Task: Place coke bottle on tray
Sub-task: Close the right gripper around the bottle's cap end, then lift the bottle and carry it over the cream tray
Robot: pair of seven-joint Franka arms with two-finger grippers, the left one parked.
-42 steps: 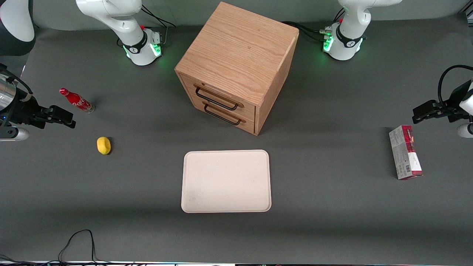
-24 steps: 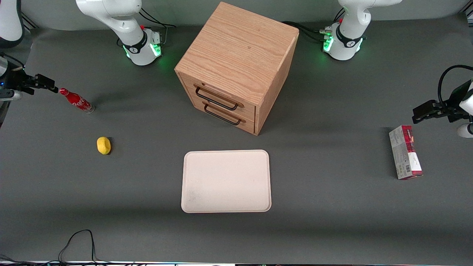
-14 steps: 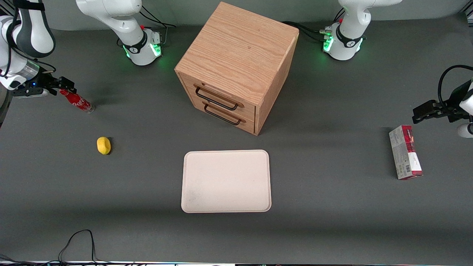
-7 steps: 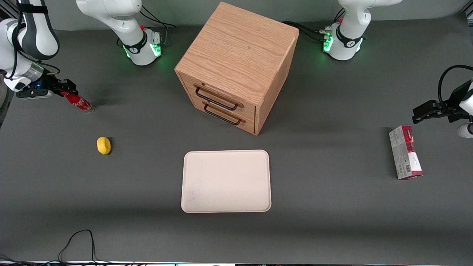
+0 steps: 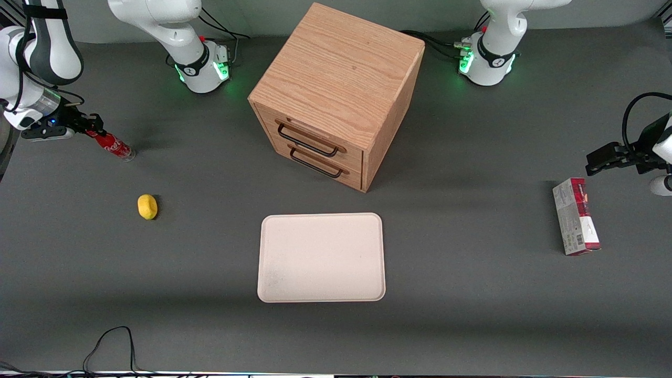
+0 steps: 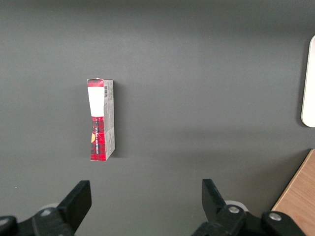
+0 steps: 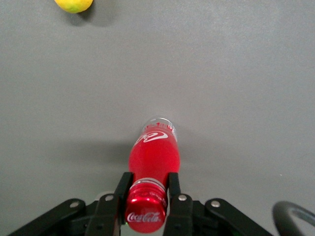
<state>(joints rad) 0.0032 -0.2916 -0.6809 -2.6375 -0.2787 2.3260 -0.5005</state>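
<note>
The coke bottle (image 5: 115,148), slim and red with white script, stands on the grey table toward the working arm's end. In the right wrist view I look down on its red cap and body (image 7: 153,153). My gripper (image 5: 93,128) sits at the bottle's top, and both black fingers press the neck just under the cap, so the gripper (image 7: 147,180) is shut on it. The pale cream-pink tray (image 5: 321,216) lies flat near the table's middle, nearer the front camera than the bottle, with nothing on it.
A yellow lemon (image 5: 147,206) lies between the bottle and the tray, nearer the camera than the bottle; it also shows in the right wrist view (image 7: 74,4). A wooden drawer box (image 5: 336,89) stands above the tray. A red-and-grey carton (image 5: 576,223) lies toward the parked arm's end.
My gripper came down from beside the lemon to the bottle's cap, settled over the neck and its fingers closed in. The bottle stays standing in the same place.
</note>
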